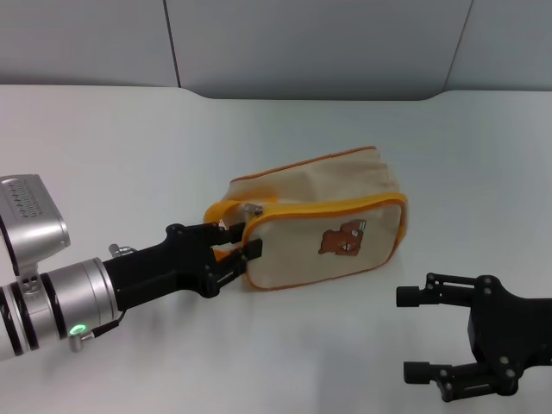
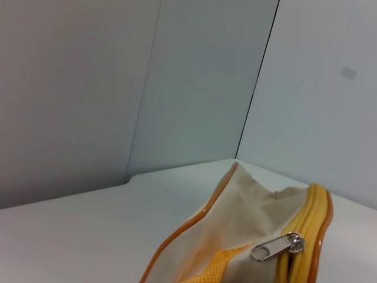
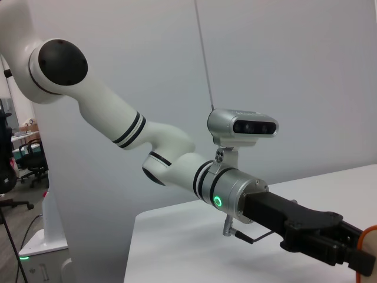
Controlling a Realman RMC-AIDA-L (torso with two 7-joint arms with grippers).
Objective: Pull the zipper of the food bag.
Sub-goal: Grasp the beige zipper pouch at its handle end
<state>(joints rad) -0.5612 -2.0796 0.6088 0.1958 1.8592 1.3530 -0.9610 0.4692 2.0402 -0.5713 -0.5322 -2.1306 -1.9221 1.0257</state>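
The food bag (image 1: 321, 216), beige with orange piping and a brown bear picture, lies on the white table (image 1: 121, 147). Its zipper (image 1: 345, 207) runs as an orange line around the front panel. The silver pull tab (image 1: 254, 208) sits at the bag's left top corner and also shows in the left wrist view (image 2: 277, 246). My left gripper (image 1: 240, 241) is at the bag's left end, with its fingers closing on the orange loop handle (image 1: 216, 210), just below the tab. My right gripper (image 1: 414, 335) is open and empty, in front of and to the right of the bag.
Grey wall panels (image 1: 302, 43) stand behind the table's far edge. The right wrist view shows my left arm (image 3: 171, 159) reaching to the bag's orange edge (image 3: 370, 240). Bare table surface lies around the bag.
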